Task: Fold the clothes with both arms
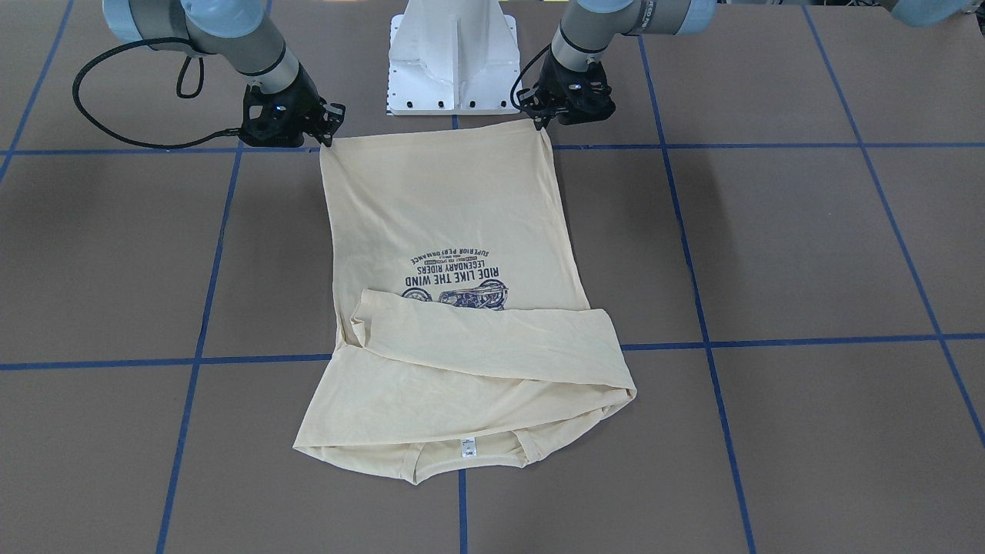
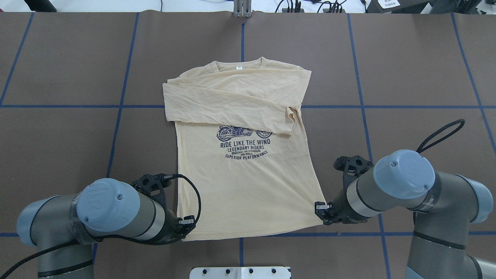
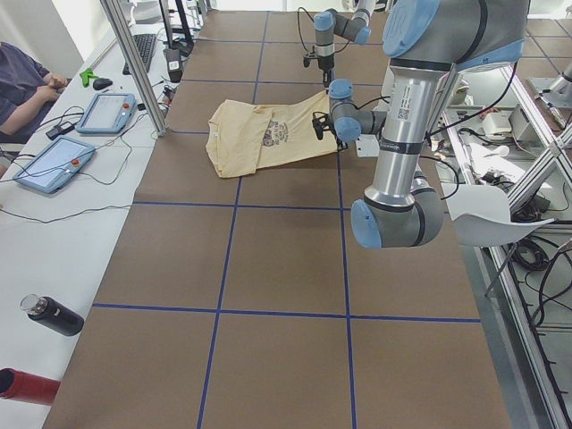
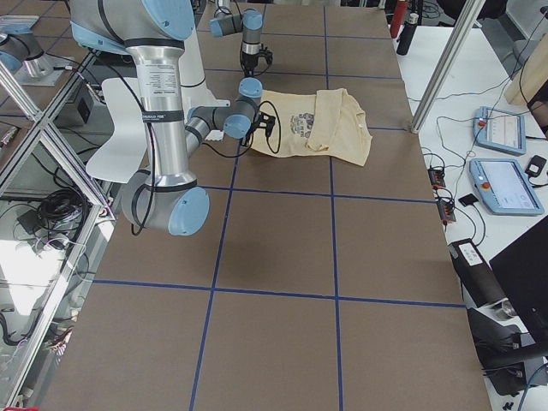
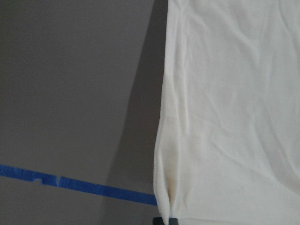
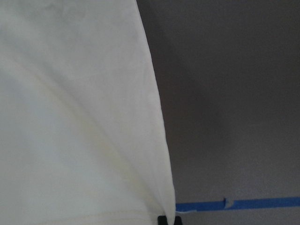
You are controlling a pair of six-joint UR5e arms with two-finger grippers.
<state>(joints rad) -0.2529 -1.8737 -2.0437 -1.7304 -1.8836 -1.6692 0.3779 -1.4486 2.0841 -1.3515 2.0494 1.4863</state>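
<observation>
Robotics lab: taped table (image 3: 277,259), teach pendants (image 3: 107,112)

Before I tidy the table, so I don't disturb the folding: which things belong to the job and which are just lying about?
In the job: cream long-sleeved shirt; left end effector and right end effector, each pinching a hem corner.
Lying about: teach pendants, black bottle, red bottle, white pedestal.

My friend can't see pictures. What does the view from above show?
A cream shirt with a motorcycle print lies on a brown table, a sleeve folded across its chest. The left gripper and right gripper each pinch one bottom corner, nearest the robot.
</observation>
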